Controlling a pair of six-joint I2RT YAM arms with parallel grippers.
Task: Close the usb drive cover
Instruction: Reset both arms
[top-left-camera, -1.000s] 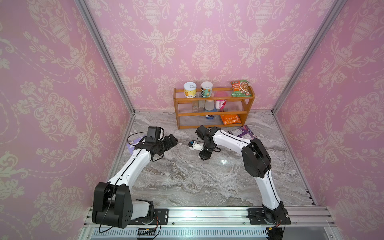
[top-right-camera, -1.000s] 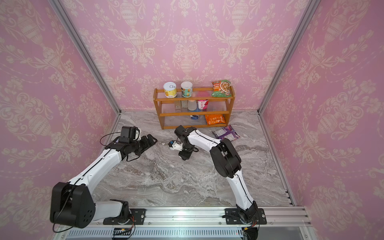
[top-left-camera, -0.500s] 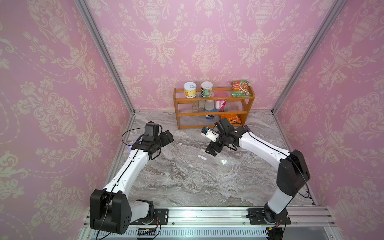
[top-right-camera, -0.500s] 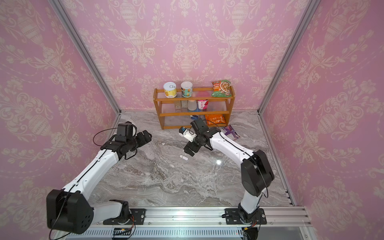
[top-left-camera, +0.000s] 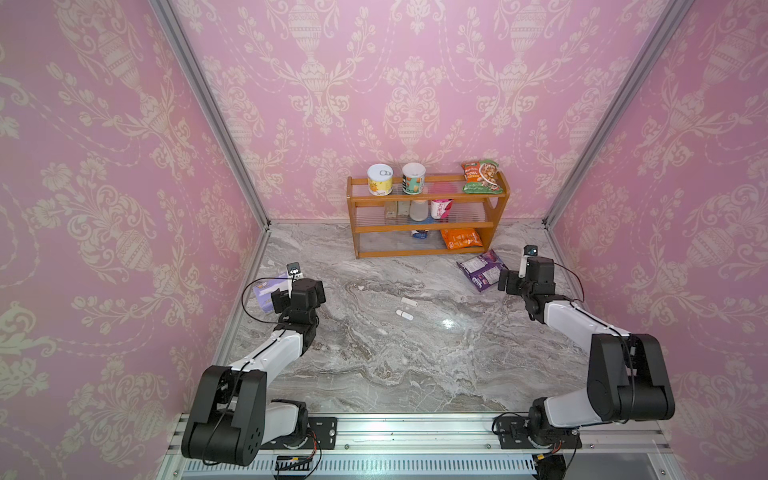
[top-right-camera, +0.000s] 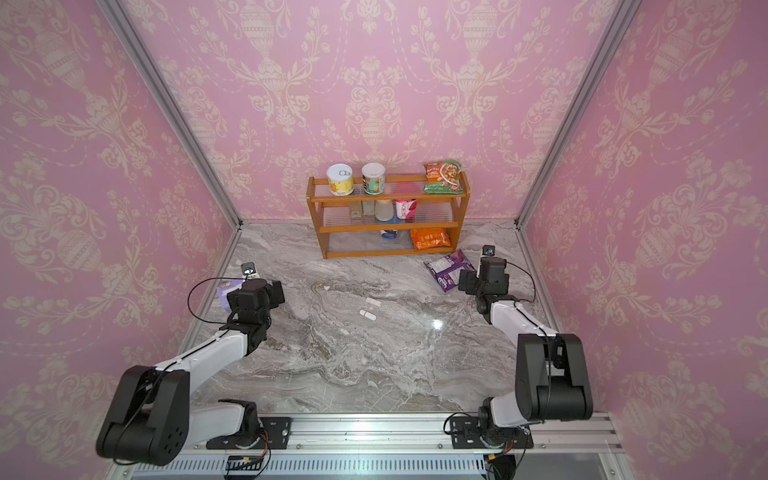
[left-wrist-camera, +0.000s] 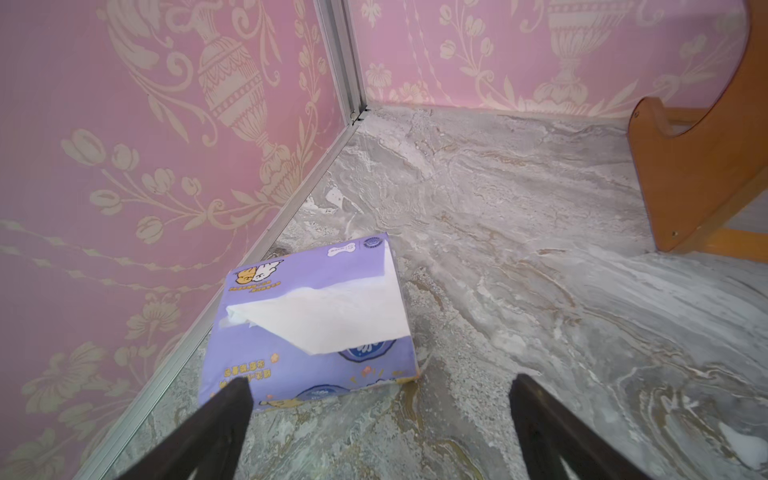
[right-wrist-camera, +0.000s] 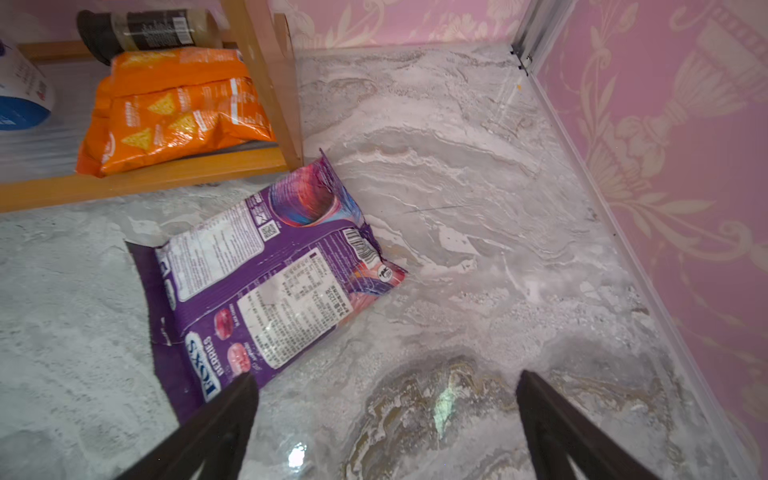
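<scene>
- In both top views, two small white pieces lie on the marble table (top-left-camera: 415, 374) in front of the wooden shelf (top-left-camera: 415, 228), well out from it. We take the outer one for the usb drive with its cover on. The shelf-side piece (top-left-camera: 409, 302) (top-right-camera: 373, 302) and the outer piece (top-left-camera: 404, 314) (top-right-camera: 368, 314) sit just beside each other. As far as we can tell they are not joined, and the shelf-side one is too small for us to say what it is.
- A second ago the right arm (top-left-camera: 573, 316) reached over that spot with something white in its claw. Half a second ago only the outer piece lay bare on the marble. Now the right arm is drawn back to one side of the shelf and the left arm (top-left-camera: 282, 345) to the other, both well apart from the pieces.
- In the left wrist view, the left gripper (left-wrist-camera: 379, 382) is spread wide with nothing between its fingers. It faces a purple tissue pack (left-wrist-camera: 316, 266) lying against the wall beside the shelf's end. Neither white piece shows here.
- In the right wrist view, the right gripper (right-wrist-camera: 387, 378) is likewise spread and empty over bare marble. A purple snack bag (right-wrist-camera: 266, 274) lies just in front of the shelf's foot, and an orange bag (right-wrist-camera: 174, 112) sits on the bottom board. No white piece shows here either.
- We judge that the release left the cover on. The task looks finished, and both arms are drawing back from the closed drive.
</scene>
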